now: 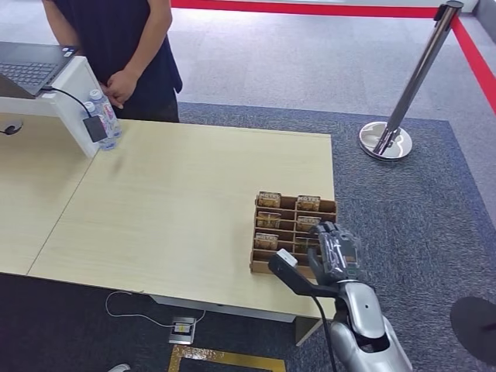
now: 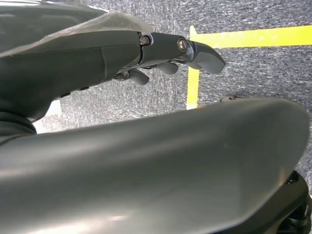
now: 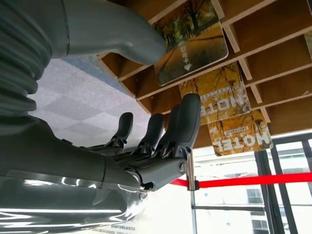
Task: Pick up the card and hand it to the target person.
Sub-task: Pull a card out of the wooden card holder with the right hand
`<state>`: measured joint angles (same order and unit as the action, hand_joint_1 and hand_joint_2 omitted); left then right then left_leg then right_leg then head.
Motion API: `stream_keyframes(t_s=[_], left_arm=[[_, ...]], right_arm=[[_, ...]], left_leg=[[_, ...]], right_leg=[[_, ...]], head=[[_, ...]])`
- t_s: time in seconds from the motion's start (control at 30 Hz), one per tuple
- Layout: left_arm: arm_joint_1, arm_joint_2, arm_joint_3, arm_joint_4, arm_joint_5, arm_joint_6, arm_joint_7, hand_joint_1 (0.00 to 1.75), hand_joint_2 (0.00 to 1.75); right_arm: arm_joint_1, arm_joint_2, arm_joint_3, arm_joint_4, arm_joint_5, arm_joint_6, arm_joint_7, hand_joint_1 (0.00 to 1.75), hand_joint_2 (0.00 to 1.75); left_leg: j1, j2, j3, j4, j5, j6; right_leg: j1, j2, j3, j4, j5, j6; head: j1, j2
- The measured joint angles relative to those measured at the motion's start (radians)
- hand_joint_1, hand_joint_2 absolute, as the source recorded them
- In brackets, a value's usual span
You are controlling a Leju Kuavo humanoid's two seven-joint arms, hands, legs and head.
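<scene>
A pale wooden table (image 1: 175, 209) fills the middle of the head view, set on grey carpet, with a person (image 1: 125, 54) in a dark top standing at its far edge, hands clasped in front. Off the table's right side stands a chrome barrier post (image 1: 409, 85) on a round base. At the far left sit a laptop (image 1: 29, 70) on a white stand and two water bottles (image 1: 105, 116) just beside it.

Near the table's right front corner rests a wooden slotted rack (image 1: 292, 229) holding several autumn-print cards (image 1: 269, 200) marked HOTEL, upright in its compartments.

The right hand (image 1: 328, 256) hovers over the rack's right front part. In the right wrist view its fingers (image 3: 185, 119) are spread and slightly curled, thumb apart, holding nothing, close to the nearest card (image 3: 193, 39) but not touching it.

The left hand (image 2: 173, 53) hangs above the carpet and yellow floor tape (image 2: 250, 36), fingers loosely extended, holding nothing.
</scene>
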<state>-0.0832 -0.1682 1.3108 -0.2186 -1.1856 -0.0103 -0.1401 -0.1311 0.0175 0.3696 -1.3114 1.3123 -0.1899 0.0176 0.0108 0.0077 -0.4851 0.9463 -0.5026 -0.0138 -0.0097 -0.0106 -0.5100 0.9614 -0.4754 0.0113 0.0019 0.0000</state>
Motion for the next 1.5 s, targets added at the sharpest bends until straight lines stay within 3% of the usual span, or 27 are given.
stream_keyframes(t_s=[0.47,0.87,1.5], left_arm=[[0.000,0.000,0.000,0.000,-0.002,0.000,0.002,0.00,0.00],[0.000,0.000,0.000,0.000,-0.004,0.003,0.002,0.00,0.00],[0.001,0.000,0.000,0.000,0.005,0.006,0.004,0.00,0.00]], right_arm=[[-0.025,0.001,0.000,0.056,-0.022,0.004,0.000,0.89,1.75],[-0.067,0.002,0.001,0.114,-0.035,-0.016,-0.018,1.75,1.75],[-0.051,0.001,0.003,0.085,-0.033,-0.031,-0.030,1.75,1.75]], left_leg=[[0.000,0.000,0.000,0.000,0.000,0.000],[0.000,0.000,0.000,0.000,0.000,0.000],[0.000,0.000,0.000,0.000,0.000,0.000]], right_leg=[[0.000,0.000,0.000,0.000,0.000,0.000],[0.000,0.000,0.000,0.000,0.000,0.000],[0.000,0.000,0.000,0.000,0.000,0.000]], head=[[0.000,0.000],[0.000,0.000],[0.000,0.000]])
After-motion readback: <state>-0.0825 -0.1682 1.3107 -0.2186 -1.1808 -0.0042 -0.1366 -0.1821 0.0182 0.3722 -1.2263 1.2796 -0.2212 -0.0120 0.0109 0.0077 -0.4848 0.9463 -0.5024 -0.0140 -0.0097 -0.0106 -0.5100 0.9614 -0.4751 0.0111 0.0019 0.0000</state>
